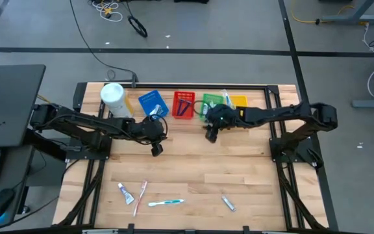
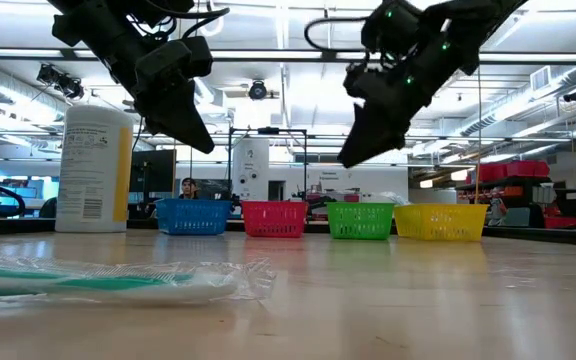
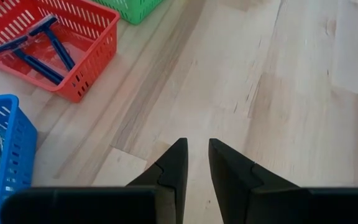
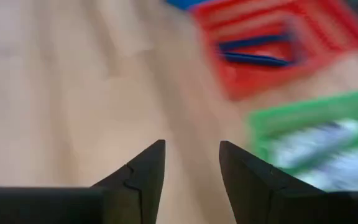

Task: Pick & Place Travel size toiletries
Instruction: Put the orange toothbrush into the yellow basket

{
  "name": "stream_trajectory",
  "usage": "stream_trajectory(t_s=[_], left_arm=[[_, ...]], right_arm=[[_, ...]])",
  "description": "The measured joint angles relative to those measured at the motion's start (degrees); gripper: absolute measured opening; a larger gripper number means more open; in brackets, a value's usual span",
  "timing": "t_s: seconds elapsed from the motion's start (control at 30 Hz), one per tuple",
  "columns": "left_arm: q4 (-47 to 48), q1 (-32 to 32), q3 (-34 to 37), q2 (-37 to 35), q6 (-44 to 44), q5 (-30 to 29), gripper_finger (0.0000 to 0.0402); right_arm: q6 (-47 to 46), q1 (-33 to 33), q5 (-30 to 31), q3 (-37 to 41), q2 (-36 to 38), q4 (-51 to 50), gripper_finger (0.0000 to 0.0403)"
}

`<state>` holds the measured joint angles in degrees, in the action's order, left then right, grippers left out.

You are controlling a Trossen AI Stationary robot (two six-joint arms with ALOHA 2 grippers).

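Four toiletries lie flat near the table's near edge: a white toothpaste tube (image 1: pixel 125 192), a pink toothbrush (image 1: pixel 139 197), a teal-and-white toothbrush (image 1: pixel 165 203) in a clear wrapper (image 2: pixel 108 280), and a second small tube (image 1: pixel 228 203). Dark blue razors (image 3: pixel 42 46) lie in the red basket (image 1: pixel 184 105). My left gripper (image 1: pixel 156 149) (image 3: pixel 197 146) hovers over bare wood in front of the blue basket, its fingers a narrow gap apart and empty. My right gripper (image 1: pixel 210 136) (image 4: pixel 191 149) hovers open and empty in front of the green basket (image 1: pixel 211 103).
Blue (image 1: pixel 151 104), red, green and yellow (image 1: pixel 237 101) baskets stand in a row along the far edge, with a large white canister (image 1: pixel 113 99) at the row's left end. Wrapped items fill the green basket (image 4: pixel 316 137). Bare wood lies between the grippers and the near toiletries.
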<state>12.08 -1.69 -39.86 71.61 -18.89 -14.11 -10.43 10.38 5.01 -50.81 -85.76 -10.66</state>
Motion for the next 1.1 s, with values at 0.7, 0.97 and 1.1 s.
stream_trajectory(t_s=[0.7, 0.97, 1.1], left_arm=[[-2.01, -20.87, 0.0, 0.0, -19.65, 0.68, 0.0071], [4.55, -31.28, -0.04, 3.98, -42.99, 0.87, 0.0086], [6.99, -35.27, 0.0, 8.83, -49.5, 3.84, 0.0117]], right_arm=[[-8.75, -23.07, -3.62, 0.0, 0.0, 4.14, 0.016], [-8.7, -30.2, 4.23, 0.0, 0.0, 6.89, 0.016], [-8.69, -32.02, 6.66, 0.0, 0.0, 7.31, 0.016]])
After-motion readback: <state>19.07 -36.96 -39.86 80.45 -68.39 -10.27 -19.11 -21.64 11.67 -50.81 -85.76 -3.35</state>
